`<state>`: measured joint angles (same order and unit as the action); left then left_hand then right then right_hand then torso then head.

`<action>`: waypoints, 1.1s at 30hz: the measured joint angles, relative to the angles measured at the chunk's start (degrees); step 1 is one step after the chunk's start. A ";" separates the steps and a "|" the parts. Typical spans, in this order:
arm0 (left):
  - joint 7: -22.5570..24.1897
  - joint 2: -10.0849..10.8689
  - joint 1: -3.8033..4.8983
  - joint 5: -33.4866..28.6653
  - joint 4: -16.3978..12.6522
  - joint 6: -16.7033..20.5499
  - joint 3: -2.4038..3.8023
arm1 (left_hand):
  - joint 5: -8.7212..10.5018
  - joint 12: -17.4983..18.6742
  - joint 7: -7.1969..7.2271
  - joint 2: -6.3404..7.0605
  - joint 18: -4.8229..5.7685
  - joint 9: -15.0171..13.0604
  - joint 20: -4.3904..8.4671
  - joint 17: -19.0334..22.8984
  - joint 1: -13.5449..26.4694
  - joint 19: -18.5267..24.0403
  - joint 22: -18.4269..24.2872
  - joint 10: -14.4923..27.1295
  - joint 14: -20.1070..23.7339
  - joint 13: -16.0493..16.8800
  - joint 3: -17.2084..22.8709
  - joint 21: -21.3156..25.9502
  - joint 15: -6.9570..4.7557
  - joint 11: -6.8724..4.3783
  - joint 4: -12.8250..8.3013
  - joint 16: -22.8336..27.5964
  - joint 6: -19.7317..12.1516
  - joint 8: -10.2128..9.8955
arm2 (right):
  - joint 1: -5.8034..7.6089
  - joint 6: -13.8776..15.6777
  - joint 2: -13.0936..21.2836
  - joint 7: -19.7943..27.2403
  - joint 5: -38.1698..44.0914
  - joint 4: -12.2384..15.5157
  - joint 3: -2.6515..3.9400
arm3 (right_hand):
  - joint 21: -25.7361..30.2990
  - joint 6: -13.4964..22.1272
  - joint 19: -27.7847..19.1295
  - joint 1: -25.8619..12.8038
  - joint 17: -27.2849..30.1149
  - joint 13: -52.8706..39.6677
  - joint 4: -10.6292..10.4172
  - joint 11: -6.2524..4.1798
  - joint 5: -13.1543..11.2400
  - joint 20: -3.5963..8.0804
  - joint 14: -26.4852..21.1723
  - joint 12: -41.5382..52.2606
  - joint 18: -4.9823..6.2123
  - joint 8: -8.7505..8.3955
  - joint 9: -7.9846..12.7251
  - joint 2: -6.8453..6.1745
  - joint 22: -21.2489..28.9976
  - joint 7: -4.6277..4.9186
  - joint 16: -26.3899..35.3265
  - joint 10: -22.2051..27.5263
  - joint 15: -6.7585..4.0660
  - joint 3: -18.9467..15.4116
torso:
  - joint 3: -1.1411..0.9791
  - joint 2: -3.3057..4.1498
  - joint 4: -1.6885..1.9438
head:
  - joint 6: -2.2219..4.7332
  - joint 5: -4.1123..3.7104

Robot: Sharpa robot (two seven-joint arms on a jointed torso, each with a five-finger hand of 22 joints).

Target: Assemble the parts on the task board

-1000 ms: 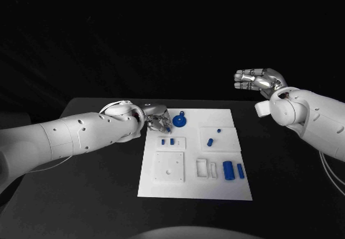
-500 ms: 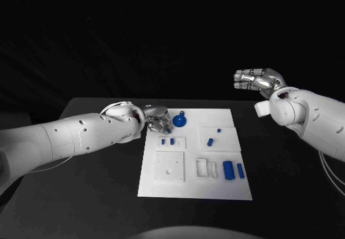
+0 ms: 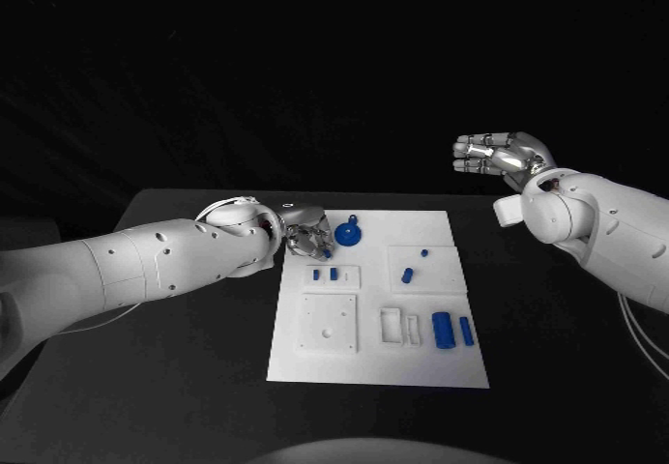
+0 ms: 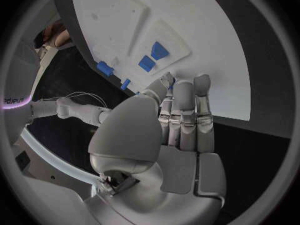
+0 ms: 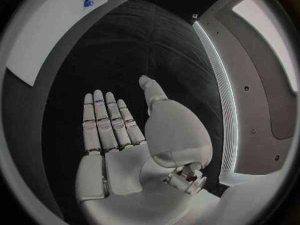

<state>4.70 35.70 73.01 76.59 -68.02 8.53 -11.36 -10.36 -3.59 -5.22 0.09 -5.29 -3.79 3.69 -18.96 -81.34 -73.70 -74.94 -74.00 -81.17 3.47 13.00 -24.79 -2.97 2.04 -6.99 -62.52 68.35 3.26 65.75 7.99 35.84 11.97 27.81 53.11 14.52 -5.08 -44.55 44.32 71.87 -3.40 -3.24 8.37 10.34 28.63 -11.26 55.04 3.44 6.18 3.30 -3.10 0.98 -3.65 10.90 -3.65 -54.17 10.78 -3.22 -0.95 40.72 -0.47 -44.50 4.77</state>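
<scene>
Left hand (image 3: pixel 300 235) hovering over the far left corner of the task board (image 3: pixel 419 372), fingers bent and close together, thumb tip meeting them; whether anything is pinched there, impossible to tell. Round blue part (image 3: pixel 349 233) lying just beside its fingertips; small blue parts (image 4: pixel 152 56) lying just beyond them. Right hand (image 3: pixel 499 155) raised well apart from the board, holding nothing, fingers straight and close together, thumb apart.

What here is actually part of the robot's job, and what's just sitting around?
Part of the job:
- the task board, a white plate
- the blue parts on it: a round tagged piece, small pegs, two long bars
- the left hand, at the board's far left corner

Just there:
- the black table
- the right hand, raised, holding nothing
</scene>
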 measured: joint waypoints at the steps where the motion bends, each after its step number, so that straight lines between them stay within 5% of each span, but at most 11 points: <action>1: -0.01 -0.02 0.00 0.00 0.00 0.01 -0.02 | 0.00 0.00 -0.04 0.00 0.00 0.00 0.00 0.00 0.00 0.00 0.00 0.00 0.00 0.00 0.00 0.00 0.00 0.00 0.00 0.00 -0.05 0.00 | 0.00 0.00 0.00 0.00 0.00 0.01 0.00 | 0.00 0.00 0.00 0.00 0.00 0.00 0.00 0.00 0.00 0.00 0.00 0.00 0.00 0.00 0.00 0.00 0.00 0.00 0.00 0.00 0.00 0.00 | 0.00 0.00 -0.01 | -0.01 -0.01; 24: 0.08 -0.22 -0.12 1.49 -0.27 0.82 -0.39 | 0.22 0.00 0.01 0.00 0.04 -0.02 0.00 0.00 0.00 0.00 0.02 -0.22 0.00 -0.01 -0.35 0.00 0.00 -0.22 -0.11 0.00 0.43 0.23 | -0.28 -0.20 -0.20 0.00 0.03 -0.09 0.00 | 0.00 0.00 0.00 0.00 0.00 0.00 0.00 0.00 0.00 0.00 0.00 0.00 0.00 0.00 0.00 0.00 0.00 0.00 0.00 0.00 0.00 0.00 | -0.02 0.00 0.03 | -0.09 -0.12; 33: 0.07 -0.41 0.10 5.33 -0.40 1.72 -1.19 | 0.21 0.00 0.01 0.00 0.10 0.00 0.20 0.00 0.00 0.20 0.02 -0.32 0.23 0.00 -0.37 0.00 0.22 -0.32 -0.09 0.27 0.42 0.00 | -0.44 -0.27 -0.03 -0.02 0.04 0.10 0.00 | 0.00 0.00 0.00 0.00 0.00 0.00 0.00 0.00 0.00 0.00 0.00 0.00 0.00 0.00 0.00 0.00 0.00 0.00 0.00 0.00 0.00 0.00 | 0.00 -0.02 0.04 | -0.15 -0.13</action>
<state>4.77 35.30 73.11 81.92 -68.43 10.25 -12.56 -10.15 -3.59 -5.22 0.09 -5.19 -3.80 3.90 -18.96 -81.34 -73.49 -74.91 -74.32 -80.94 3.47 12.63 -24.79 -2.75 1.72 -7.08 -62.24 68.77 3.26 65.31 7.72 35.81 11.95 27.85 53.21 14.52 -5.08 -44.55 44.32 71.86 -3.40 -3.25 8.37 10.34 28.63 -11.26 55.04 3.44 6.18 3.30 -3.10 0.98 -3.65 10.90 -3.65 -54.17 10.78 -3.22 -0.95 40.70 -0.43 -44.65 4.64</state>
